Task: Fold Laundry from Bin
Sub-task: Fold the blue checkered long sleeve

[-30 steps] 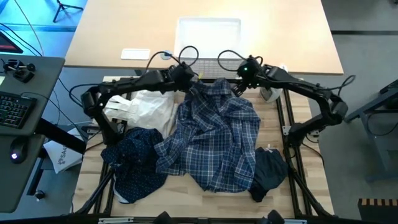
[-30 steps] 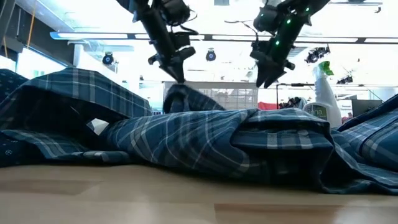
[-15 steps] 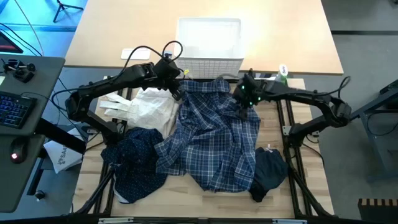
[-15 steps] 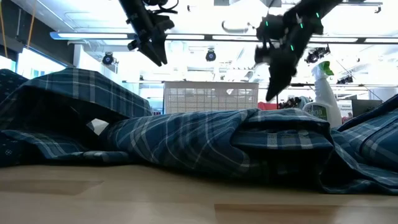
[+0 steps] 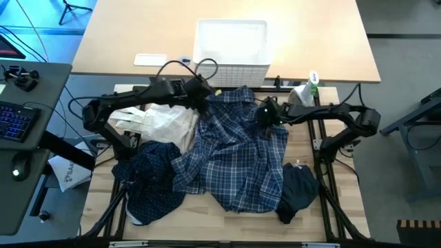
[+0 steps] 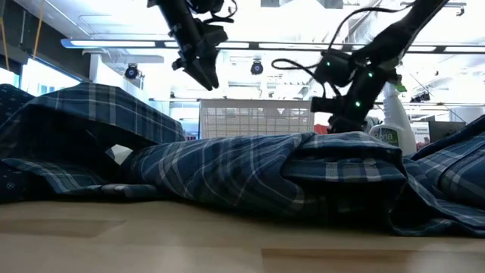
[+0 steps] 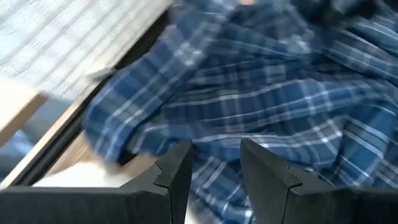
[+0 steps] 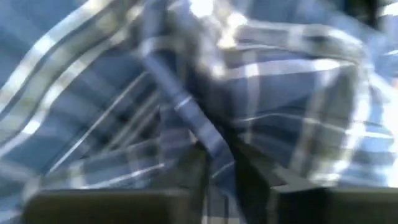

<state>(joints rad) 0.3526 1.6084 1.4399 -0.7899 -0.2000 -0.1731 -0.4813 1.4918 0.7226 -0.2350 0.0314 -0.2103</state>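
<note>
The right tool has dropped from above the plaid shirt onto its upper right part, on the side toward the white bin. In the right wrist view its fingers are pinched on a ridge of plaid cloth, so it is clenched on the shirt. The left tool has come back in toward the shirt's upper left corner, next to the bin's near wall. It hangs well above the cloth with its fingers parted and nothing between them, so it is released.

One corner of the shirt now looks secured and the other is about to be taken. That likely sets up a two-handed lift to spread the shirt flat for folding.

The plaid shirt lies crumpled in the middle of the tabletop. Its long axis runs from the bin toward the near edge, with what seems the collar end toward the bin. To its left lies the navy dotted shirt, below the cream cloth bag. The plain dark navy piece lies to its right.
</note>
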